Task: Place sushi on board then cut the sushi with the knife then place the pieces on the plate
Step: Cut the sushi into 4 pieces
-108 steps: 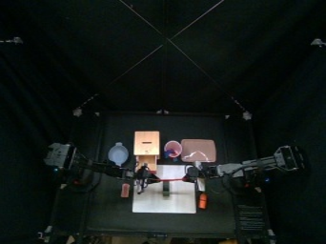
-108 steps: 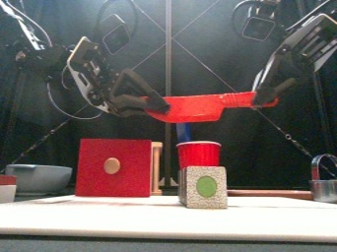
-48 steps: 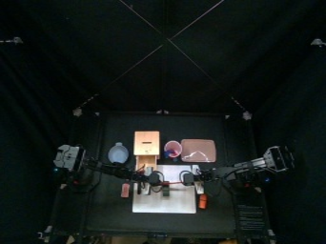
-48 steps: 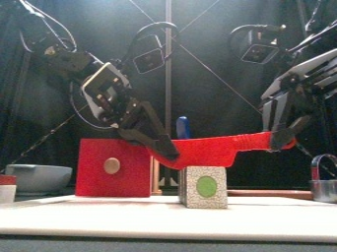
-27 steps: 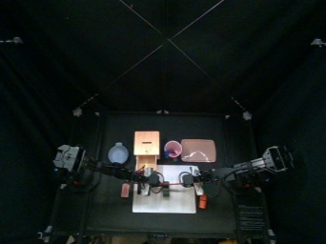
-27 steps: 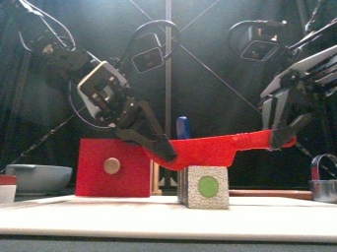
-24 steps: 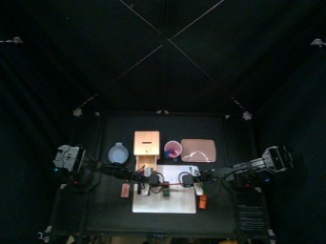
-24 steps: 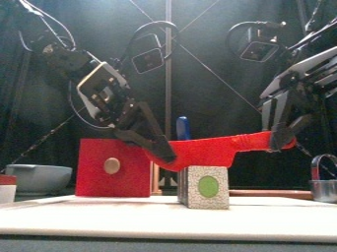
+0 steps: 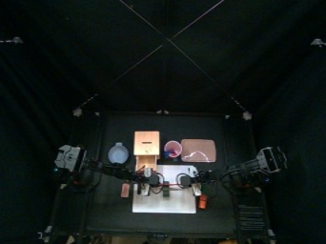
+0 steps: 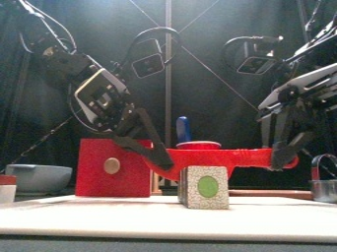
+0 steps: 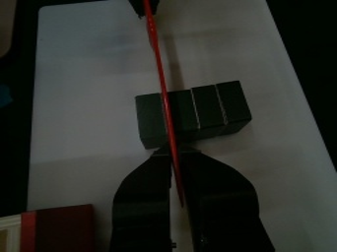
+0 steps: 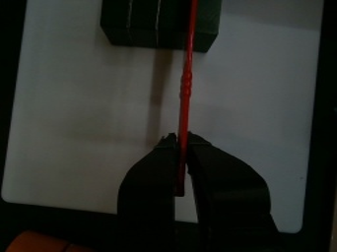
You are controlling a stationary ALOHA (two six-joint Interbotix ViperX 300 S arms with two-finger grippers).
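— White board (image 11: pixel 79 98) status?
— Holds sushi roll (image 10: pixel 204 187), nearer my left gripper (image 10: pixel 161 162) than right gripper (image 10: pixel 281 156). Both clamped on red knife (image 10: pixel 224 156), one end each, blade crossing over the roll.

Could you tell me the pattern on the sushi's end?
Dark green toy sushi roll: pale speckled end, green oval centre; front view.

Both arms reach low toward the table's middle. The left gripper (image 10: pixel 164 157) and right gripper (image 10: pixel 279 156) each clamp one end of the knife (image 10: pixel 227 156).
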